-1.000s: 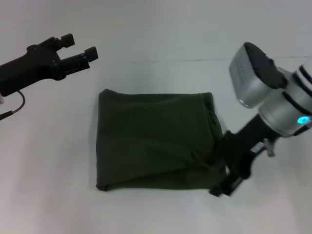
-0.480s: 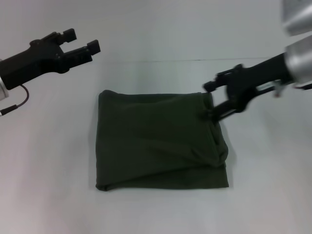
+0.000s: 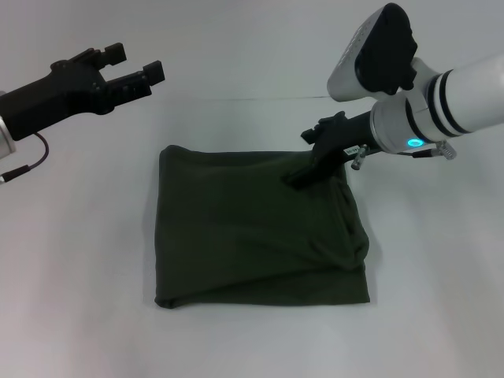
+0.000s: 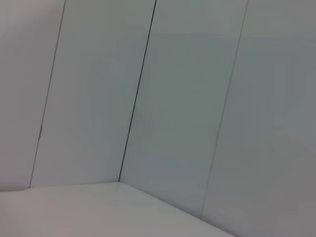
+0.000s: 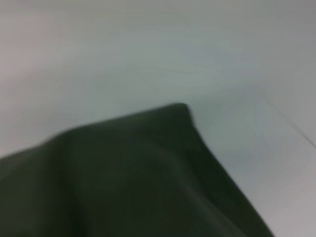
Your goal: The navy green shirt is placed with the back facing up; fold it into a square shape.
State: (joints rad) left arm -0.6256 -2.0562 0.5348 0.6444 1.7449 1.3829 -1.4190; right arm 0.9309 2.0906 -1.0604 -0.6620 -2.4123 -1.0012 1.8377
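Shirt (image 3: 256,228) is lying folded near-square mid-table, and my right gripper (image 3: 298,178), jaws open, is skimming its far-right corner, risking dragging the fold open, while my left gripper (image 3: 134,69) is hovering spread.

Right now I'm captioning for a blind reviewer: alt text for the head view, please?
A navy green shirt, folded to a rough square, lies on a white table. The right gripper sits over its far right corner; the left gripper, open, hovers far left.
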